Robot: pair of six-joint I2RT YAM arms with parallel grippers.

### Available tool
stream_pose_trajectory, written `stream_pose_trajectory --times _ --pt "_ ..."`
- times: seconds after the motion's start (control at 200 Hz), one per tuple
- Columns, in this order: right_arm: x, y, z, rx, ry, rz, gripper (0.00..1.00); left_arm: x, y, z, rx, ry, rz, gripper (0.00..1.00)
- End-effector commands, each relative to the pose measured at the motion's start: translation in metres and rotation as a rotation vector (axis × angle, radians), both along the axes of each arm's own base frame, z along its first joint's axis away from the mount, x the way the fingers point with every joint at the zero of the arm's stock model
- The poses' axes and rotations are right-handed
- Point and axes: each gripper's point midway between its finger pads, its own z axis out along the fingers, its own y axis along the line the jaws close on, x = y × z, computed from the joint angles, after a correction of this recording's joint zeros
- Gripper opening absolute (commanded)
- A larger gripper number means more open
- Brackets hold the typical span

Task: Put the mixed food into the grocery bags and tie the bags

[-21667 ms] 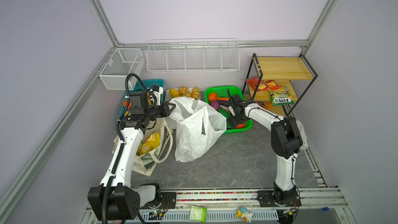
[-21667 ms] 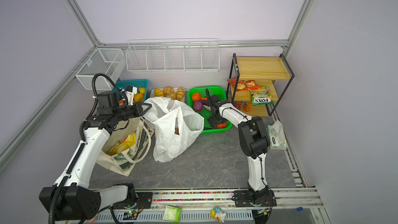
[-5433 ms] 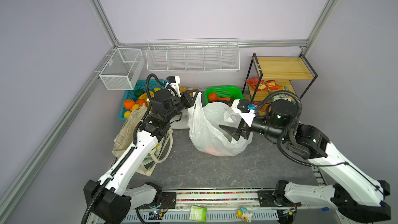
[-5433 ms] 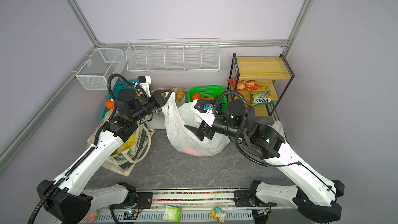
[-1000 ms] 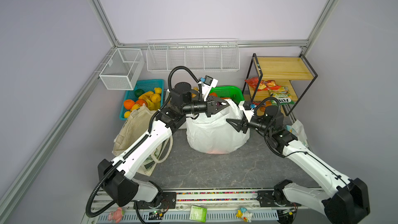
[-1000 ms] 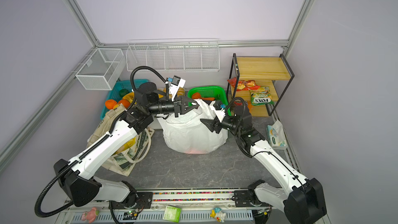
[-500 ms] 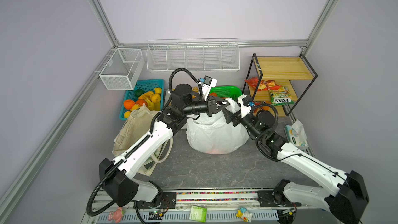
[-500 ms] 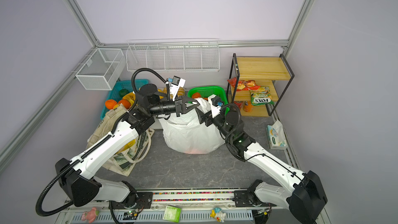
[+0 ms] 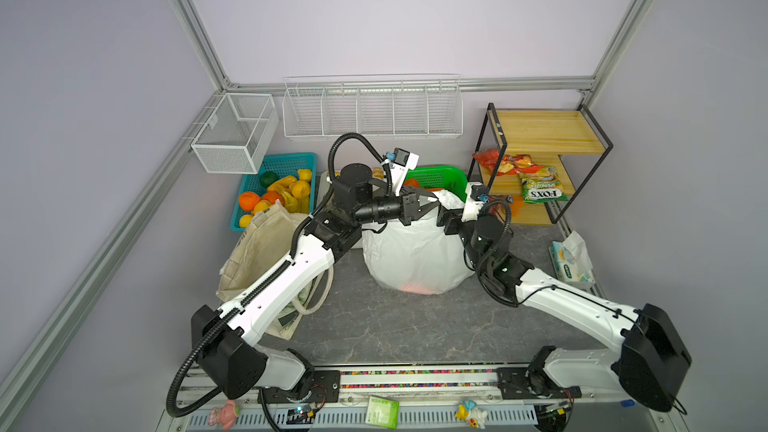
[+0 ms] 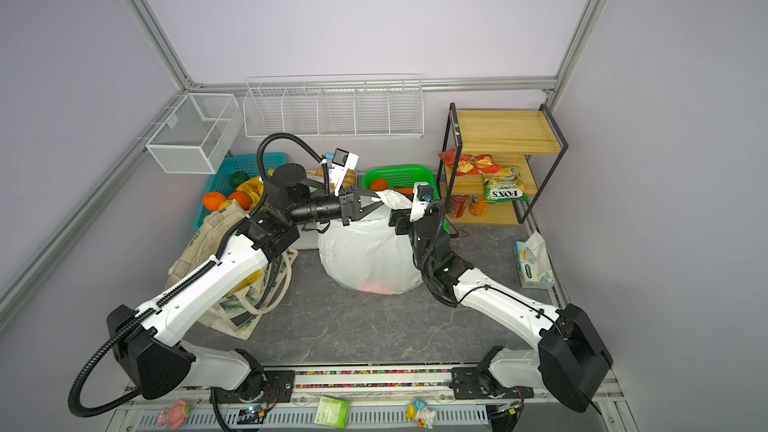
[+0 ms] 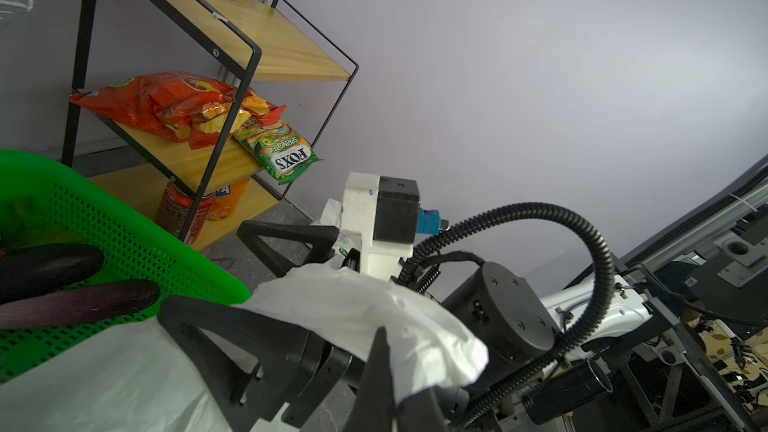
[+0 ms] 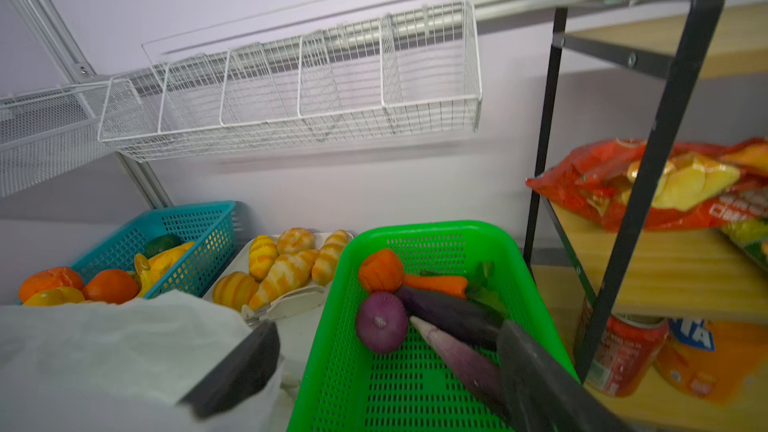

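Left claw (image 9: 432, 200) tight on bulging, crinkly white plastic bag (image 9: 415, 255), reddish underneath.

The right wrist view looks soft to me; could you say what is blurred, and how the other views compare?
Right wrist view: the right claw and red packet are smeared, the purple onion crisp; left wrist view: the FOX'S packet lettering reads sharply; both top views: even light, soft shadows.

The plastic bag (image 9: 415, 255) is plain white, the tote (image 9: 259, 243) cream with green print, the vegetable basket (image 9: 444, 176) bright green.
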Motion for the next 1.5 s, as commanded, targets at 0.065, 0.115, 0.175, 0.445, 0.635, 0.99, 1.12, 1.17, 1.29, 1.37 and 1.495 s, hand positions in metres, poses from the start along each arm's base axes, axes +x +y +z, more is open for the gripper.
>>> stream_pose_trajectory --times 0.065,0.115,0.175,0.445,0.635,0.99,1.12,1.17,1.29,1.37,1.495 --pt "-0.017 0.001 -0.031 -0.067 0.080 0.077 0.81 0.004 0.008 0.019 -0.006 -0.057 0.067 0.00" --pt "-0.019 0.003 -0.029 -0.085 0.079 0.099 0.80 0.008 0.009 0.017 0.002 -0.056 0.088 0.00" --pt "-0.021 0.003 -0.026 -0.102 0.072 0.109 0.80 0.010 0.010 0.018 -0.002 -0.057 0.097 0.00" --pt "-0.034 0.022 0.020 -0.076 -0.025 0.252 0.99 0.010 0.008 0.016 -0.004 -0.047 0.090 0.00" --pt "-0.029 0.035 0.045 -0.018 -0.075 0.284 0.94 0.010 0.007 0.016 -0.013 -0.043 0.083 0.00" --pt "0.026 0.004 0.026 0.077 -0.046 -0.109 0.98 0.005 0.006 0.024 -0.075 -0.009 0.055 0.00" --pt "0.028 -0.003 -0.021 0.029 0.055 -0.159 0.89 0.005 0.013 0.031 -0.087 -0.017 0.084 0.00" --pt "0.023 -0.002 -0.045 0.007 0.106 -0.135 0.83 0.009 0.018 0.032 -0.090 -0.016 0.108 0.00" --pt "0.012 0.006 -0.070 -0.024 0.166 -0.049 0.72 0.019 0.028 0.032 -0.087 -0.018 0.160 0.00" --pt "0.005 0.016 -0.065 -0.040 0.159 0.032 0.71 0.025 0.029 0.027 -0.067 -0.018 0.181 0.00" --pt "-0.004 0.029 -0.042 -0.062 0.116 0.149 0.80 0.030 0.029 0.022 -0.050 -0.022 0.196 0.00"
